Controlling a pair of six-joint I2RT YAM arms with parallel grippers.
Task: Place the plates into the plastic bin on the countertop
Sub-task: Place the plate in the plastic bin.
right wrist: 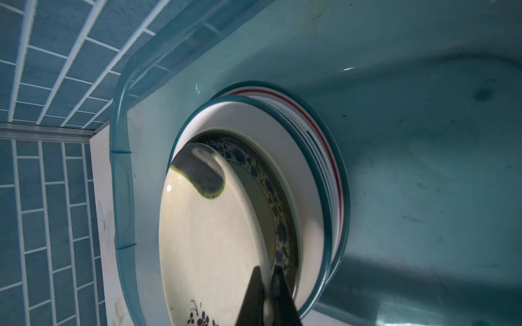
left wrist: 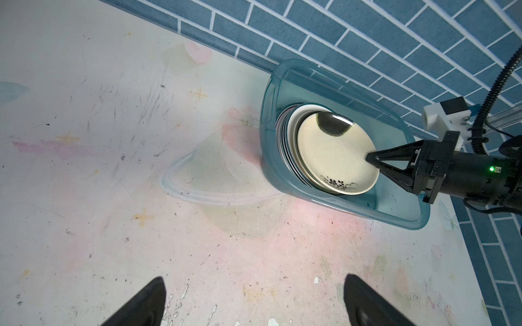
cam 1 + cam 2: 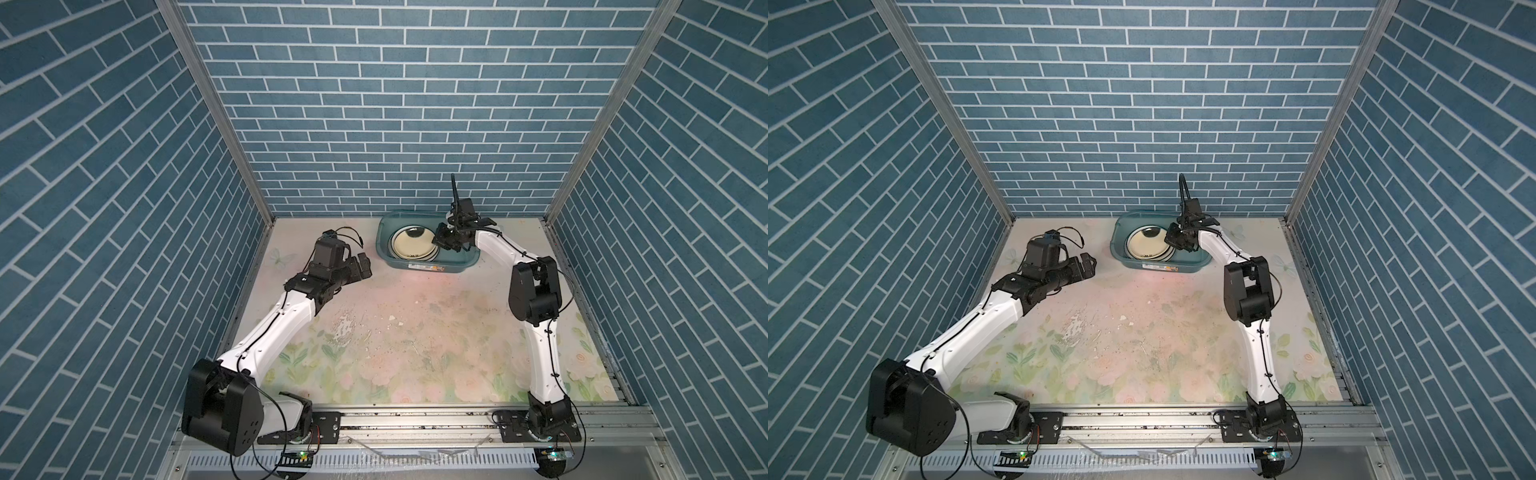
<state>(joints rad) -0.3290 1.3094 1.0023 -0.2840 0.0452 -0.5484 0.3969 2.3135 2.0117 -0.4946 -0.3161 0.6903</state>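
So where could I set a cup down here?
Bare: the whole countertop in front of the bin, also under the open left gripper. Bin floor right of the plates is bare too. Crowded: the bin's left end up to the middle, where the right gripper pinches the top plate by its rim.

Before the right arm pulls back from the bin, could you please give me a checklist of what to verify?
1. Cream plate inside the plastic bin, on top of the stacked plates: ok.
2. Cream plate seated flat on the stack: cannot tell.
3. Right gripper let go of the plate: not ok; its jaws sit close on either side of the rim.
4. Left gripper open and apart from the bin: ok.
5. No plate left out on the countertop: ok in both top views.
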